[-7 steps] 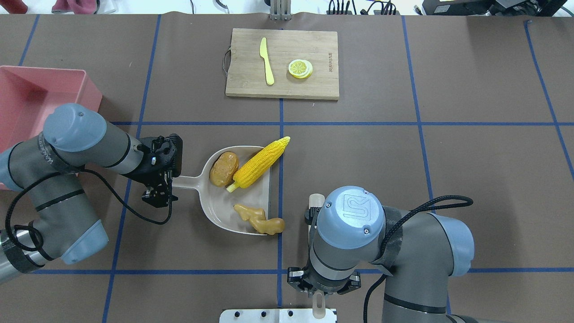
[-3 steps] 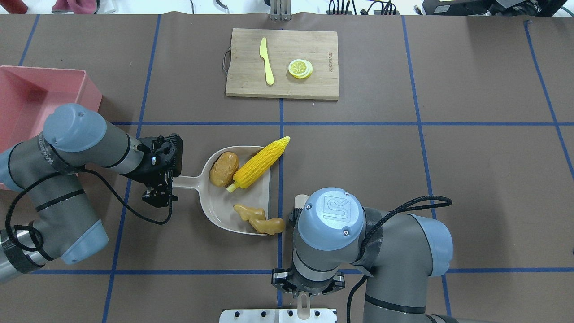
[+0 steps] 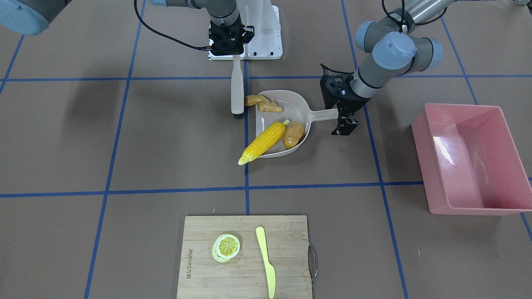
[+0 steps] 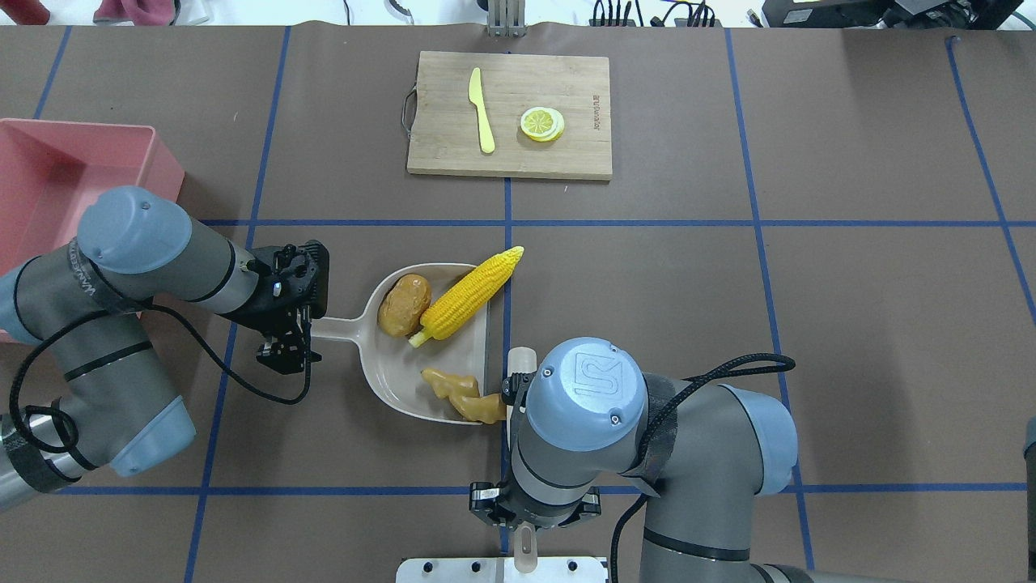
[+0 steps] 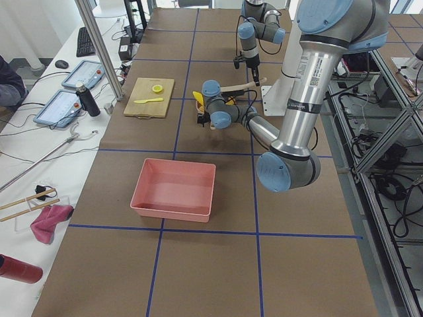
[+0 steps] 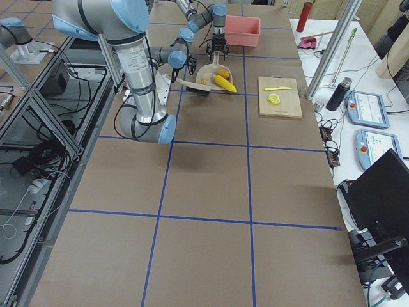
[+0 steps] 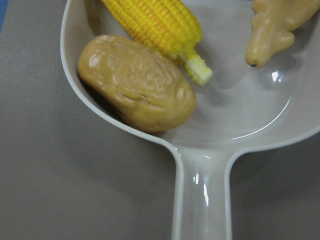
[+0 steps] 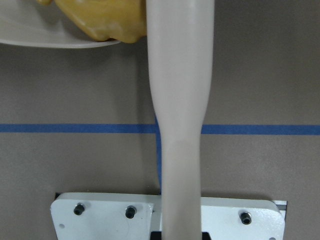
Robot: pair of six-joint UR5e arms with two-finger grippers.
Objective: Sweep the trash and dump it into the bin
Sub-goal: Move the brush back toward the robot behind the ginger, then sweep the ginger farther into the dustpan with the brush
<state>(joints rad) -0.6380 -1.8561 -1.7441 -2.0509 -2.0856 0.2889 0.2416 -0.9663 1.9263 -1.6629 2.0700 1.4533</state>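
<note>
The beige dustpan (image 4: 396,374) lies at mid-table and holds the trash: a yellow corn cob (image 4: 469,293) whose tip sticks out over the open edge, a brown potato (image 4: 403,304) and a tan ginger root (image 4: 463,395) at the open edge. My left gripper (image 4: 310,328) is open at the dustpan's handle. My right gripper (image 3: 235,54) is shut on a beige brush (image 3: 237,89), whose head (image 4: 522,360) stands beside the ginger. The pink bin (image 4: 48,174) is empty at the table's left edge.
A wooden cutting board (image 4: 510,113) at the far middle carries a yellow-green knife (image 4: 482,109) and a lemon slice (image 4: 541,124). A white mounting plate (image 4: 502,569) sits at the near edge under the right wrist.
My right arm has moved left with the brush, bringing its head up against the ginger at the dustpan's open edge. The left arm, dustpan, corn and potato have not moved.
</note>
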